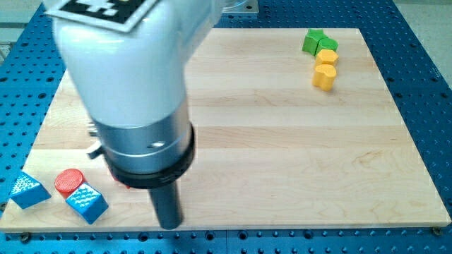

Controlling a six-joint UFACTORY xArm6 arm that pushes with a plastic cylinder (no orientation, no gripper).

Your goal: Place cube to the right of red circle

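A red circle block (pixel 68 181) lies at the board's lower left. A blue cube (pixel 87 202) touches it on its lower right side. A second blue block (pixel 29 190), wedge-like, sits to the left at the board's corner. My tip (pixel 169 224) is at the view's bottom, to the right of the blue cube with a gap between them. A small red piece (pixel 120 184) shows under the arm's body; the rest of it is hidden.
The arm's large white and grey body (pixel 134 85) covers the board's left middle. At the top right stand a green star block (pixel 313 41), a yellow hexagon-like block (pixel 326 57) and a yellow heart-shaped block, close together. The wooden board (pixel 282 141) lies on a blue perforated table.
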